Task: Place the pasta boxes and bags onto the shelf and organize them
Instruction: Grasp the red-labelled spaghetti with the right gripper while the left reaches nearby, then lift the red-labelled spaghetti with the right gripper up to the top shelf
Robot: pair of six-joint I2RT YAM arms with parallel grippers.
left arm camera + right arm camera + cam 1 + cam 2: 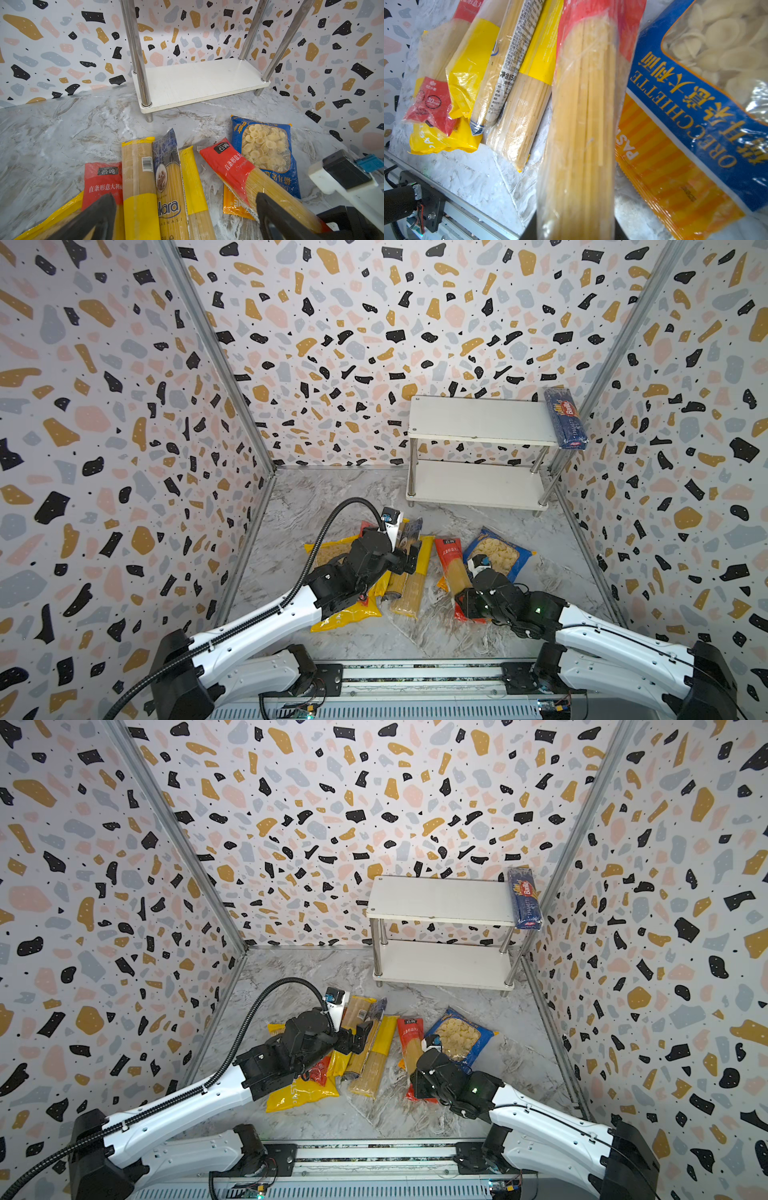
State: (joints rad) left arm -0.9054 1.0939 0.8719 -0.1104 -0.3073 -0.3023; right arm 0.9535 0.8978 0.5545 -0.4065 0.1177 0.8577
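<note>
The white two-tier shelf stands at the back right, with a dark-blue Barilla pack on the right end of its top board. The other pasta packs lie on the marble floor. My right gripper is shut on a red spaghetti pack, one finger against each long side. That pack partly overlaps a blue-orange bag. My left gripper hangs open above the blue-grey pack and two yellow packs.
A second red pack and a wide yellow bag lie under the left arm. The shelf's lower board is bare. Patterned walls close in three sides. A metal rail runs along the front.
</note>
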